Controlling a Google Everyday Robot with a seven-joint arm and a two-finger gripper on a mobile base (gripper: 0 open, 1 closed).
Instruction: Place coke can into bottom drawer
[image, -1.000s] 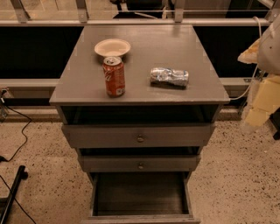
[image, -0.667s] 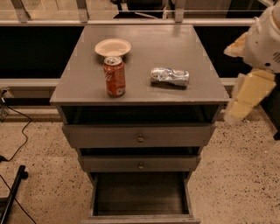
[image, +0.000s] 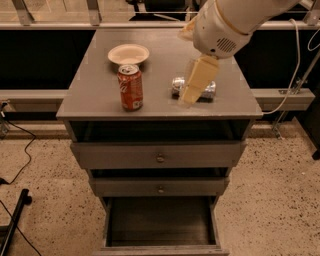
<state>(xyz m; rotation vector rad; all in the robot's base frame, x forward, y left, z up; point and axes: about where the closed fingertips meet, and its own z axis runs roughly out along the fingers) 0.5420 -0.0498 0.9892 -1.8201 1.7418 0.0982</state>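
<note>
The coke can stands upright on the left front part of the grey cabinet top. The bottom drawer is pulled open at the foot of the cabinet, and its dark interior has nothing in it. My gripper hangs from the white arm over the right half of the top. It is to the right of the coke can and apart from it, and it covers part of a crushed silver can.
A white paper bowl sits at the back left of the top. The two upper drawers with round knobs stand slightly out. Cables and a black stand foot lie on the speckled floor at left. A rail runs behind the cabinet.
The arm has swung in from the right edge of the view to over the cabinet top, and the gripper now sits in front of the crushed silver can. The coke can has not moved.
</note>
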